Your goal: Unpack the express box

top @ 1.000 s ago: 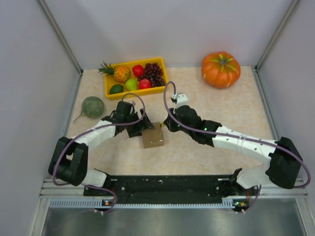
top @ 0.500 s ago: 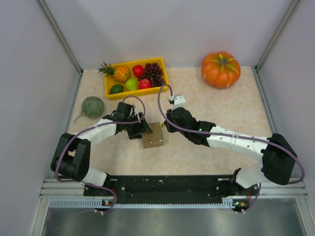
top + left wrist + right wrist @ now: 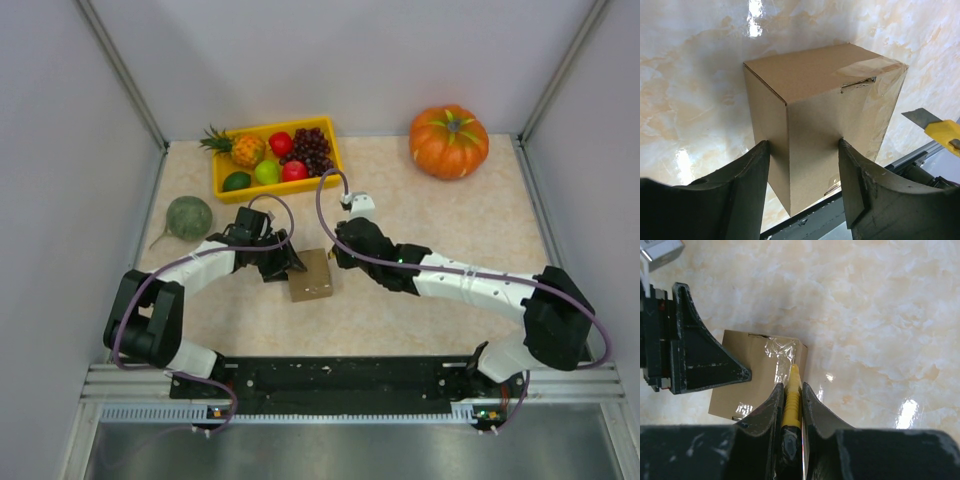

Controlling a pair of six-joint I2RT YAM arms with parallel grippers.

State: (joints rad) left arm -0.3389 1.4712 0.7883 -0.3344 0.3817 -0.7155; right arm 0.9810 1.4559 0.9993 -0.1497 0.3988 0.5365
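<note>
- Top view: bright, even, diffuse light; soft faint shadows under the arms (image 3: pixel 470 285); sharp.
- Left wrist: white glare streaks on glossy table (image 3: pixel 756 15); fingers (image 3: pixel 735 200) dark, soft near lens.
- Right wrist: glare spot lower right; tape (image 3: pixel 780 349) on express box (image 3: pixel 755 395) glints; knife (image 3: pixel 791 400) blurred.

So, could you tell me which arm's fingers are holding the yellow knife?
The right fingers clamp the knife; the left fingers grip only the box.

The express box (image 3: pixel 312 278) is small, plain brown cardboard, taped shut, lying closed mid-workspace.
</note>
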